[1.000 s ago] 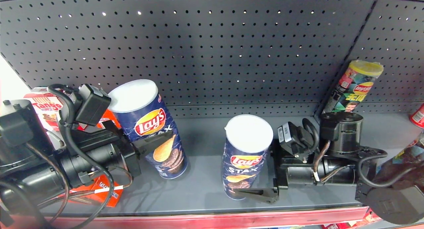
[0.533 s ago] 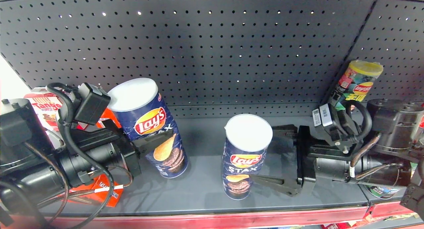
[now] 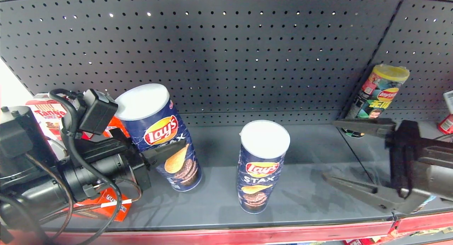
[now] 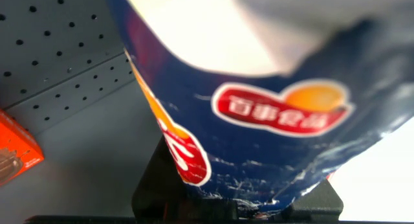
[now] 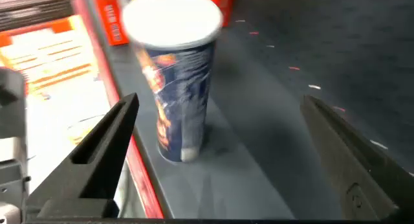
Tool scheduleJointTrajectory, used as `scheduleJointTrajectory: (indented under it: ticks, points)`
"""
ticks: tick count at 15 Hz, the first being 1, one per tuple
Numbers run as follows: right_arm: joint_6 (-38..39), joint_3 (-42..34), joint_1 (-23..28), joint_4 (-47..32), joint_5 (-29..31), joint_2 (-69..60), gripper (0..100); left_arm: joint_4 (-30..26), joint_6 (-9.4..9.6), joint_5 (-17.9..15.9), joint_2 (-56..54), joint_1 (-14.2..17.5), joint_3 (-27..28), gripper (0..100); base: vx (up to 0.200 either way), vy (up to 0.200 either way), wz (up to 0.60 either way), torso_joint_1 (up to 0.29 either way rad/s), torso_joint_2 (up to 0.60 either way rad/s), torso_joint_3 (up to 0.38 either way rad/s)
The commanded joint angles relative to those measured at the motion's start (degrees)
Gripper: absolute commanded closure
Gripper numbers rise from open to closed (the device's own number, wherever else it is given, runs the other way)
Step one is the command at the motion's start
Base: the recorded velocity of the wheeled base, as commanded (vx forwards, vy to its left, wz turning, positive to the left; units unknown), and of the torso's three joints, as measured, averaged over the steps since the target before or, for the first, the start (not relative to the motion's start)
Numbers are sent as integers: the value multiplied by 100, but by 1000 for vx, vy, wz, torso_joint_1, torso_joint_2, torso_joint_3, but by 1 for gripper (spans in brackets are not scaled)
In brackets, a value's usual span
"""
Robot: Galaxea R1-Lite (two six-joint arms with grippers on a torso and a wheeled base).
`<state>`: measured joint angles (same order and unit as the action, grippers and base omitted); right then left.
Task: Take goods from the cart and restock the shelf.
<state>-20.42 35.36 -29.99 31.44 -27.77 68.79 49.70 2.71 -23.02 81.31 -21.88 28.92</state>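
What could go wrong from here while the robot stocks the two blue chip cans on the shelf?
1. The middle can stands free near the front edge of the shelf, with the open right gripper level with it; a careless swing could knock it off.
2. The left gripper is shut on the left can, and I cannot tell whether its base sits flat; opening too soon might topple it.

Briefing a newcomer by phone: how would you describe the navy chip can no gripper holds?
On the grey shelf before the pegboard, look mid-front. The white-lidded navy can stands upright, alone; its twin sits in the left gripper, and the far-right can has a yellow lid.
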Motion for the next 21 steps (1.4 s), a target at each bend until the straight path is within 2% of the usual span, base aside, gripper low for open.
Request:
scheduleJointTrajectory:
  ticks: [1,6,8,10,16,19,20,21]
  points:
    - [73,-30,-7,-736,896,-1658,0,-4,2,-1,-10,9,-9,100,0,0,0,0,0,0]
    - [469,-434,28,-3443,2171,-4401,0,-4,2,-1,25,-9,53,100,0,0,0,0,0,0]
    - [803,-1023,204,-3926,2478,-5403,0,-4,11,8,25,-9,44,100,0,0,0,0,0,0]
    - [1181,-1559,397,-3935,2478,-5974,0,-13,2,8,8,0,26,100,0,0,0,0,0,0]
    - [1356,-3044,1048,-3865,2557,-6879,0,-13,11,8,-10,0,18,100,0,0,0,0,0,0]
    - [1409,-3141,1092,-3689,2751,-6879,0,-4,11,16,-19,0,18,100,0,0,0,0,0,0]
    - [1831,-3141,1241,-3706,2795,-6879,0,-4,11,16,-19,9,9,100,0,0,0,0,0,0]
    - [1840,-3132,1329,-3715,3023,-6624,0,5,19,25,-19,9,0,100,0,0,0,0,0,0]
